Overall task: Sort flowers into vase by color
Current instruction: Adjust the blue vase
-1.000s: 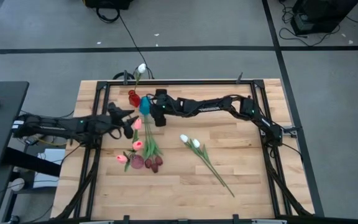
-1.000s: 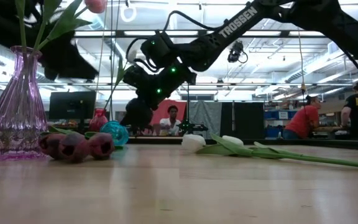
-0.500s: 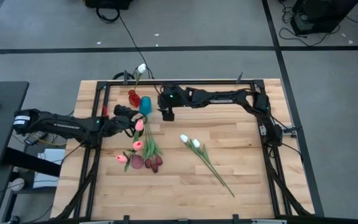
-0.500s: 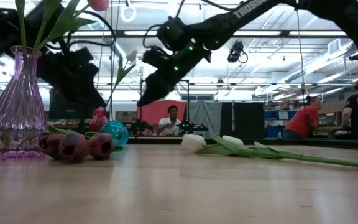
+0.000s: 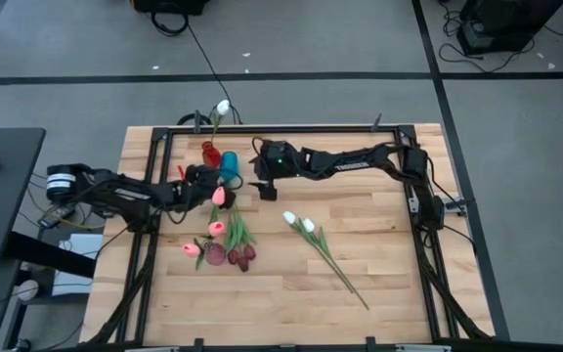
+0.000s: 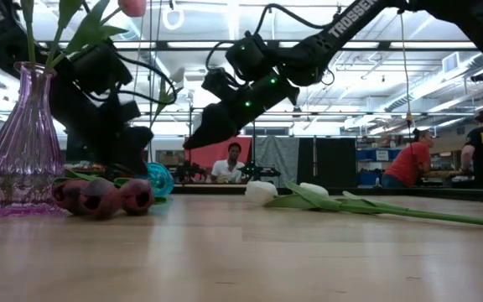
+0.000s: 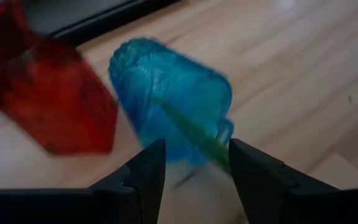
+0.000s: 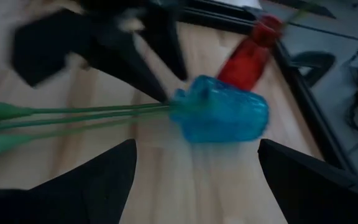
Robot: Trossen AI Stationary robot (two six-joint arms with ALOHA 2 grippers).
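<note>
Where the desk comes nearest the low camera, bare wood only. Farther in, toward the left: a purple glass vase upright with green stems rising from it and a pink bud at the top. Just right of it, three dark maroon tulips lying on the wood, heads touching one another. From above, those maroon heads beside the purple vase, with pink tulips around it and green stems fanning toward the far side. Right of that cluster, well apart: two white tulips lying flat, heads side by side, long stems running near and right.

Farther still, left of centre: a blue vase tipped on its side, green stems entering its mouth. Just beside it, on the far-left, a red vase. Left gripper right at the blue vase, jaws apart with a green stem between them, clamped on nothing. Right gripper just right of the blue vase, jaws wide apart, holding nothing.

At the far desk edge, one more white tulip sticking out past the frame. Beyond the desk, people in the room behind.
</note>
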